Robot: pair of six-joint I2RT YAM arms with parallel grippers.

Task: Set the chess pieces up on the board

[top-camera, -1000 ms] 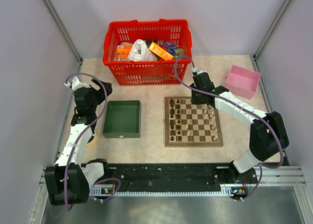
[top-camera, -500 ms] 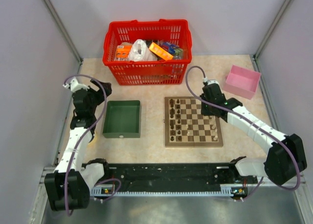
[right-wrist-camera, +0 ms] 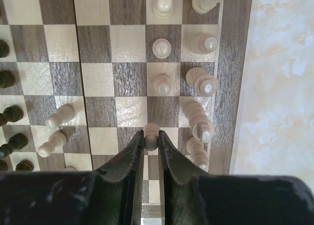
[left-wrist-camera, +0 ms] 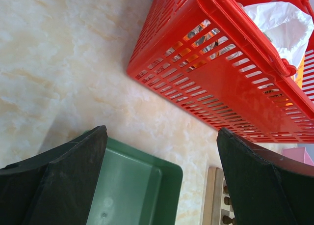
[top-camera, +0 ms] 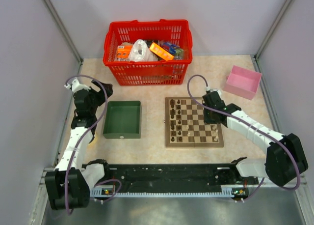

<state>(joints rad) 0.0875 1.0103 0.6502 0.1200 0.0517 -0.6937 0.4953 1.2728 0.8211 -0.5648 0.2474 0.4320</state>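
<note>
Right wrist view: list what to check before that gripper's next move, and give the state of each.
1. Grip: right gripper shut on a pale pawn, centred between its fingers: ok.
2. Pawn resting on the board or lifted: cannot tell.
3. Clearance: the nearest back-row piece stands apart from the fingers: ok.
4. All pale pieces in their two home rows: not ok; three strays sit further in.
5. Left gripper open, empty, by the tray, away from the board: ok.
</note>
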